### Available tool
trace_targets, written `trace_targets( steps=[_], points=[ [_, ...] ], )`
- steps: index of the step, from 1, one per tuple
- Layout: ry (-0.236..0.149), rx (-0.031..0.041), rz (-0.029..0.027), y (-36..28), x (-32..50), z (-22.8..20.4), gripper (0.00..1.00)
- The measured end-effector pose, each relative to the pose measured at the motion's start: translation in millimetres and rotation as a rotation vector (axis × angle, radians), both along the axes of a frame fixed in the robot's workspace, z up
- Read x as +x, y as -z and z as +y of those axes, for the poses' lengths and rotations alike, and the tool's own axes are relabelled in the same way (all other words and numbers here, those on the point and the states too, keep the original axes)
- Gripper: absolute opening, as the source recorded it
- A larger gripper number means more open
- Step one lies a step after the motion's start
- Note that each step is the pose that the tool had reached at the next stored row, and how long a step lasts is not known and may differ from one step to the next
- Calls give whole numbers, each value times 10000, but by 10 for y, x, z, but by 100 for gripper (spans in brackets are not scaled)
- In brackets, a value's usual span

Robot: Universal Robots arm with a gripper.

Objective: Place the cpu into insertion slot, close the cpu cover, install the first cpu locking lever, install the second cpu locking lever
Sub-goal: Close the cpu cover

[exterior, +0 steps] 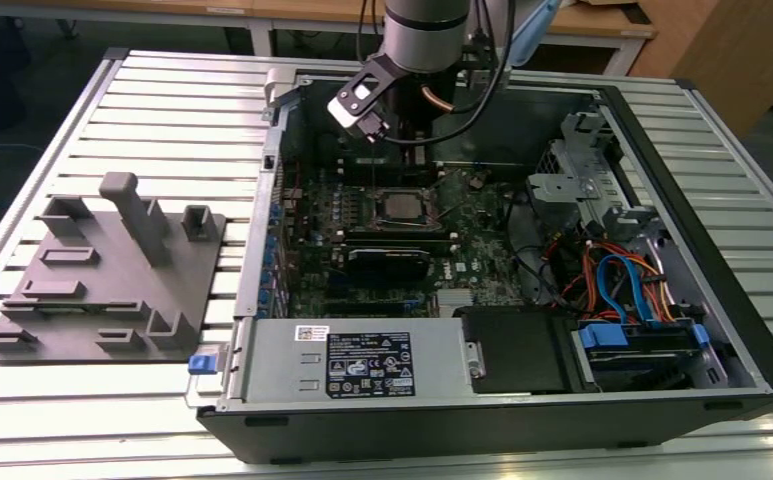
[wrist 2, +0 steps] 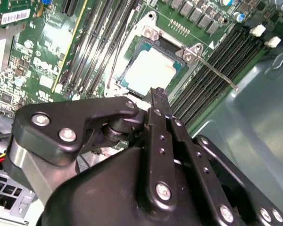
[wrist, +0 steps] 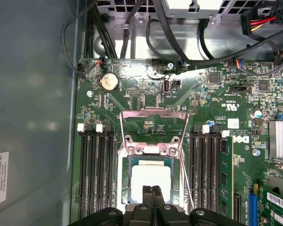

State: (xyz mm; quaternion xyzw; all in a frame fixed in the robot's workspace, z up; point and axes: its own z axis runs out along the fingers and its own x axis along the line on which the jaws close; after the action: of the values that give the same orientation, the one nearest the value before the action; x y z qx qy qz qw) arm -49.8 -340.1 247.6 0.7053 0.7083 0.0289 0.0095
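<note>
Silver-grey metal shows square in the middle of the insertion slot (wrist: pixel 122 183): the cpu (wrist: pixel 151 181) lies flat inside the rim, so the first step looks done. The slot sits on the green motherboard (wrist: pixel 146 89) inside the open computer case (exterior: pixel 706 200). The case takes up the counter (exterior: pixel 159 80) toward the exterior view's right, and the slot is in the part of the board nearer the counter's far edge.

The cpu cover (wrist: pixel 153 113) is not down. In the first wrist view its thin frame appears swung up off the slot on its hinge, with board showing through the cut-out, so closing it is left to do. A locking lever (wrist 2: pixel 217 70) runs between the slot and the memory slots (wrist 2: pixel 240 42). I judge it unlatched, though its hook is too small to tell. The other lever I cannot make out.

The tool (wrist: pixel 152 189) is clenched, its two fingers pressed together with nothing between them, tips over one edge of the cpu. Whether they touch it I cannot tell.
</note>
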Motion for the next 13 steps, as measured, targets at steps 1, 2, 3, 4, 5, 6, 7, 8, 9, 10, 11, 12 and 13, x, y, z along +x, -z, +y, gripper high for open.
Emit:
trace_targets(
  steps=[1,2,3,4,5,6,7,8,9,10,11,12,13],
  points=[
    [0,-1,1,0,0,0,10],
    [0,-1,1,-1,0,0,10],
    [0,-1,1,-1,0,0,10],
    [-1,-1,2,-1,1,0,10],
    [-2,-1,15,-1,5,0,10],
    [-1,0,47,-1,11,0,10],
    [0,-2,100,-1,22,0,10],
    [1,-1,171,-1,36,0,10],
    [2,-1,251,-1,52,0,10],
    [2,1,352,0,69,0,10],
    [1,0,439,0,85,0,10],
    [1,-1,500,-1,97,0,10],
    [2,-2,526,-1,100,0,10]
  ],
)
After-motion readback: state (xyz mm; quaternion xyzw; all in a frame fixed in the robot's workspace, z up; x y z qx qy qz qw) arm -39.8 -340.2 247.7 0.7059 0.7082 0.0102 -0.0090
